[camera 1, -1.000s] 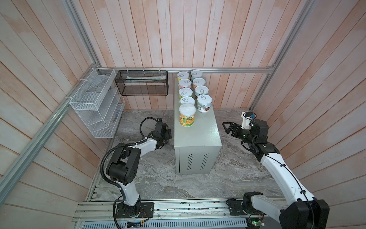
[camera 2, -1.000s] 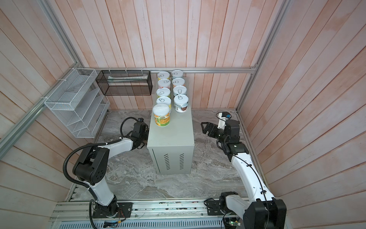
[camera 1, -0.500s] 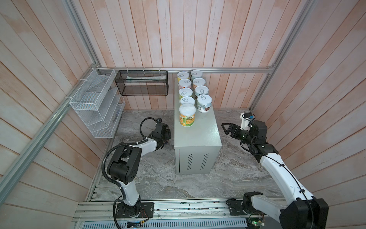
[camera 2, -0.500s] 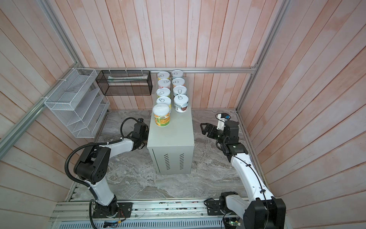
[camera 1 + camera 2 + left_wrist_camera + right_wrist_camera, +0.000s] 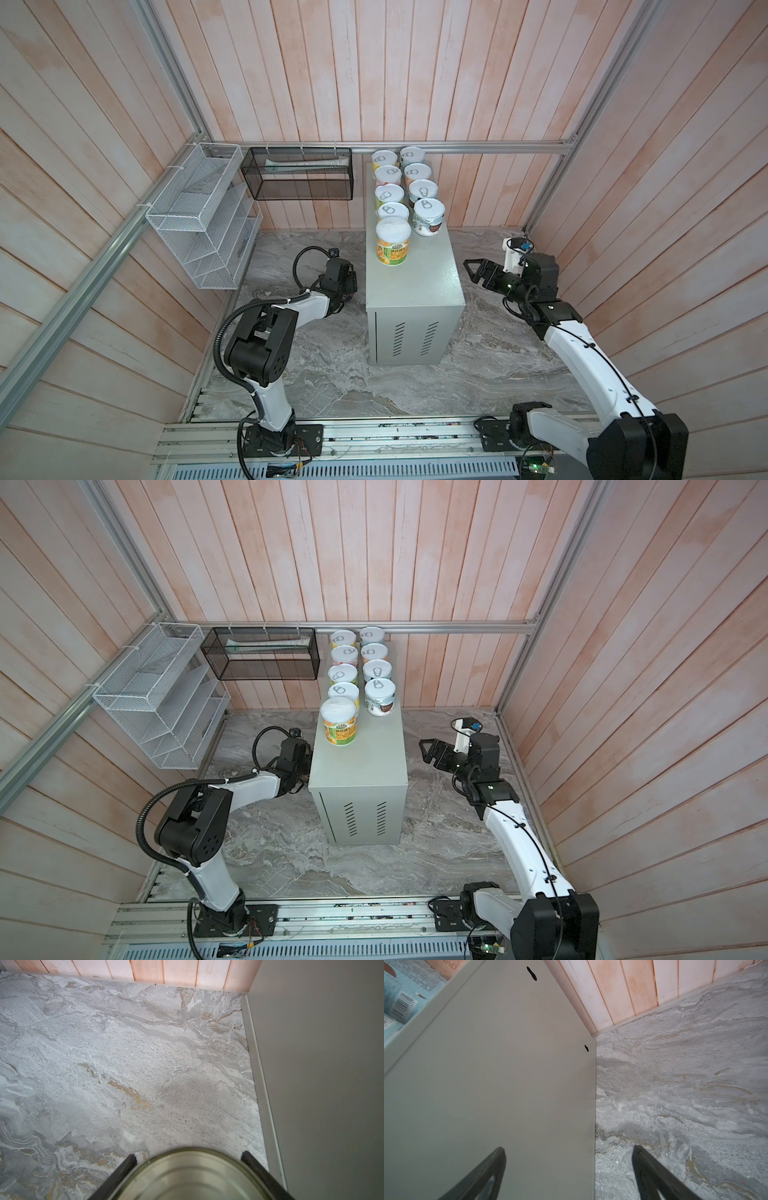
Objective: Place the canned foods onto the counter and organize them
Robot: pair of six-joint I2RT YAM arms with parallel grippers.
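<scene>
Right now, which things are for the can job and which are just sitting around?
For the job: nine tins on the counter; one tin between the left gripper's fingers.
Just there: white wire rack, black mesh basket, marble floor.

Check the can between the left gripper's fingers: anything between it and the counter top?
Yes: the counter's side wall. The can at the left gripper sits low beside it, so it likely must rise over the top edge. The top's near end is bare.
</scene>
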